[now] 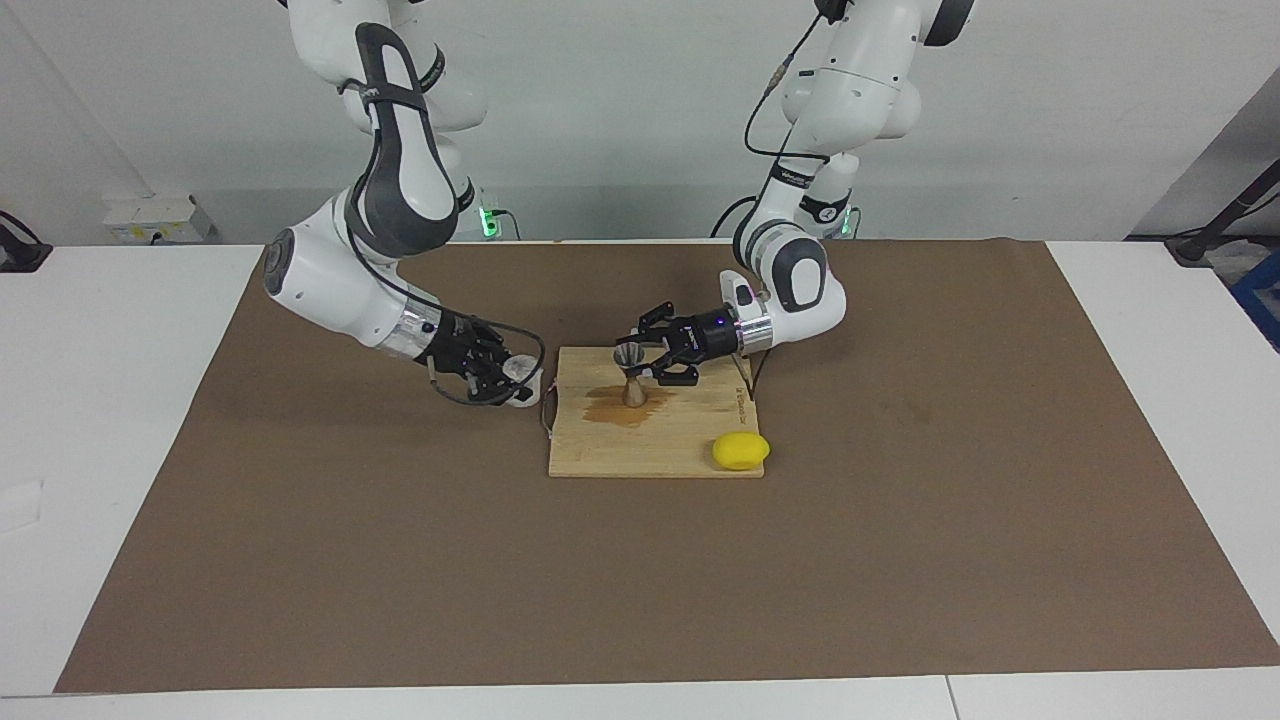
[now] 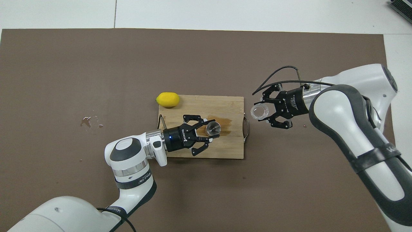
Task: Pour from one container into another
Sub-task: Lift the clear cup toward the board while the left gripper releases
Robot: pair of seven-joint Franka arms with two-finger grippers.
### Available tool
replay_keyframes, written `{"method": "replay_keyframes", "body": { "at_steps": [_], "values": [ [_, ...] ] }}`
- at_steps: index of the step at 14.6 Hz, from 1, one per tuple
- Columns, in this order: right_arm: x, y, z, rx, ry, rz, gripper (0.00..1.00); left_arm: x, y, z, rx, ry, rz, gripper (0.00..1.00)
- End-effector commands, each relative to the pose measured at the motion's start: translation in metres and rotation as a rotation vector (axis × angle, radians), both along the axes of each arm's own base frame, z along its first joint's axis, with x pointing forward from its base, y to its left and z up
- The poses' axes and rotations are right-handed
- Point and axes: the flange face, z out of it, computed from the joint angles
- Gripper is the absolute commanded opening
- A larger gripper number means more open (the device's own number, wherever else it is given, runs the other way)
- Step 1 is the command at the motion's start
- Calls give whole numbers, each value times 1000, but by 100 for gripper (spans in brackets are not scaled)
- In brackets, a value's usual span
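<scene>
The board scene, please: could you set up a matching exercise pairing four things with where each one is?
Things:
1. jigger
2. cup
3. lemon
4. stain

Places:
A. in the right tool, beside the board's handle
B. upright on the board, at the left tool
C. wet patch on the board, around the jigger's base
D. at the board's corner, toward the left arm's end

Pairs: 1-B, 2-A, 3-D, 4-C
</scene>
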Motion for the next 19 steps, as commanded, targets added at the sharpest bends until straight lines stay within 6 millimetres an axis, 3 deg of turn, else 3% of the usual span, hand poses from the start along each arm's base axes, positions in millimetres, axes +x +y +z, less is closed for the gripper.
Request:
{"method": "replay_keyframes", "body": {
  "at_steps": [1,3,5,6,7,8,9,15,19],
  "values": [
    [5,19,18,-64,12,11,0,4,11,-20,44,-38,20,35],
    [3,42,26,-113,7,31,0,5,19,-24,81,-69,14,35],
    [3,59,29,-170,-3,51,0,5,20,-26,92,-71,6,50],
    [5,61,33,-197,-8,47,0,7,22,-25,94,-73,12,52],
    [3,68,35,-213,-10,50,0,8,23,-26,97,-73,14,70],
    [2,74,35,-217,-8,52,0,8,24,-27,107,-70,18,78],
    [1,80,36,-224,-12,54,0,7,25,-28,112,-68,20,99],
    [-9,122,42,-337,-40,80,0,12,34,-30,123,-66,33,100],
    [-16,146,48,-405,-73,101,0,26,70,-12,153,-119,24,100]
  ]
}}
